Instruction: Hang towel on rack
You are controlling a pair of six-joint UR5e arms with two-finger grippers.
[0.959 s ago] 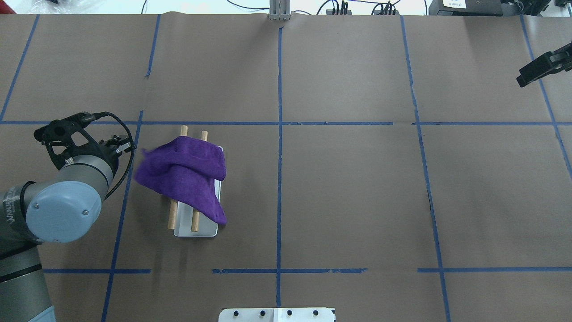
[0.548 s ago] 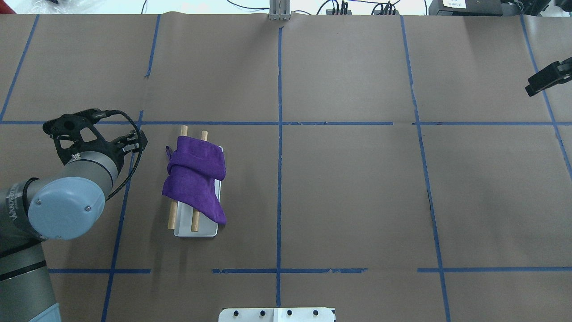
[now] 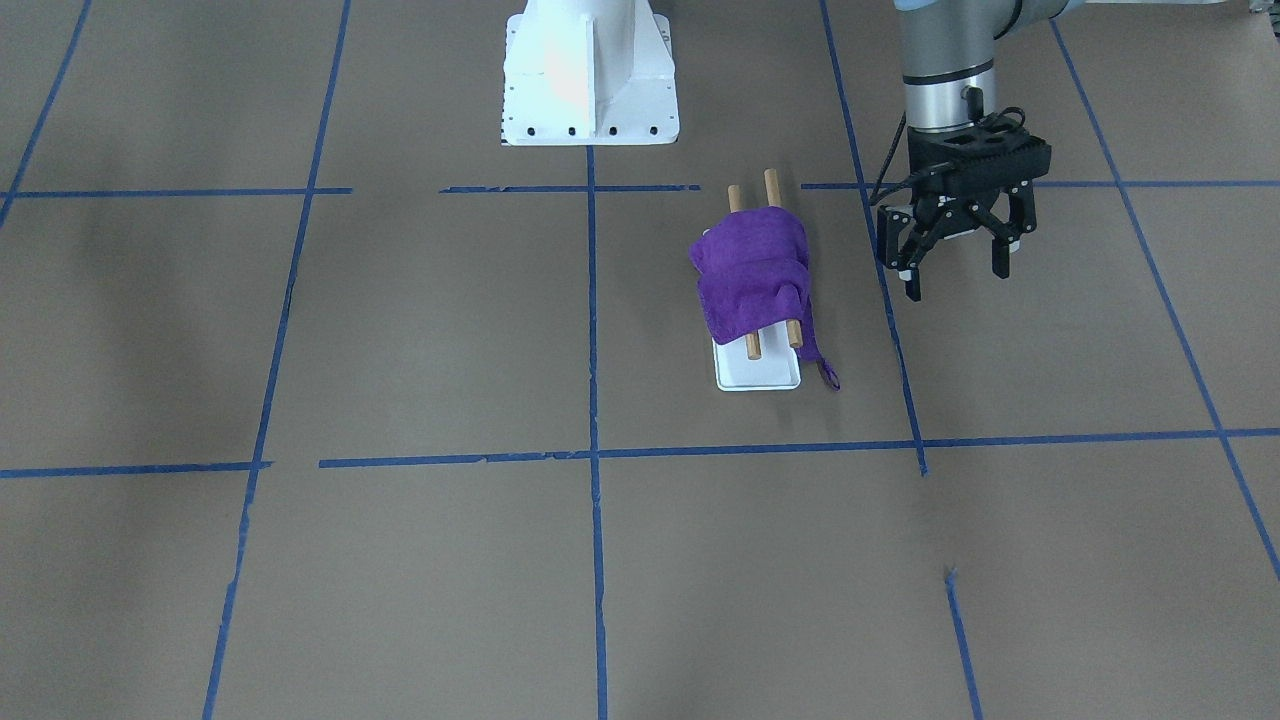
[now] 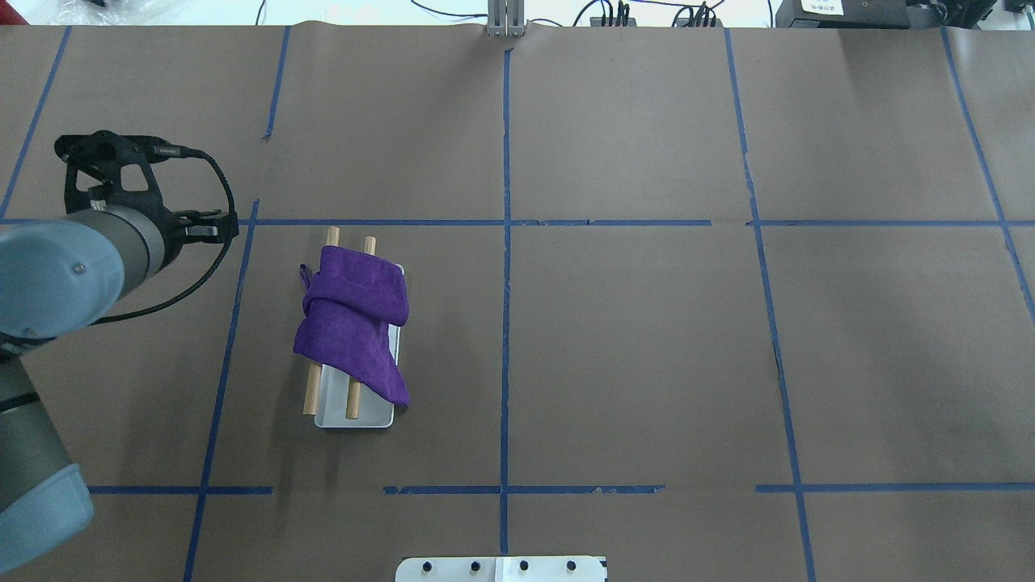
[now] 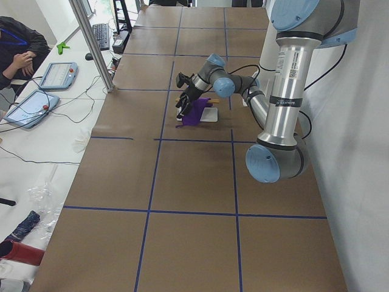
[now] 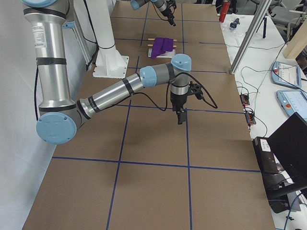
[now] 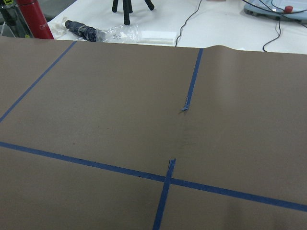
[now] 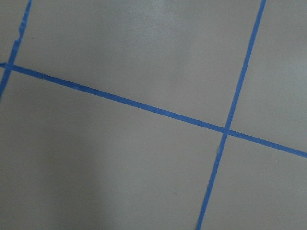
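The purple towel (image 4: 352, 323) hangs over the two brown dowels (image 4: 332, 236) of the rack, whose white base (image 4: 360, 416) shows beneath it. In the front-facing view the towel (image 3: 752, 275) covers the middle of the rods above the base (image 3: 757, 377), with a loop hanging at one corner. My left gripper (image 3: 955, 275) is open and empty, points down, and hovers apart from the rack on my left side. My right gripper (image 6: 181, 116) shows only in the exterior right view, over bare table far from the rack. I cannot tell if it is open or shut.
The table is brown paper with a grid of blue tape lines (image 4: 505, 222). The white robot pedestal (image 3: 590, 70) stands at the near edge. A metal post (image 4: 505, 20) and cables sit at the far edge. Tablets (image 5: 58, 74) lie on the side table.
The towel's edge, stretched toward my left gripper a second ago, has fallen onto the rack. The left gripper has moved up a little. The right gripper has left the overhead view.
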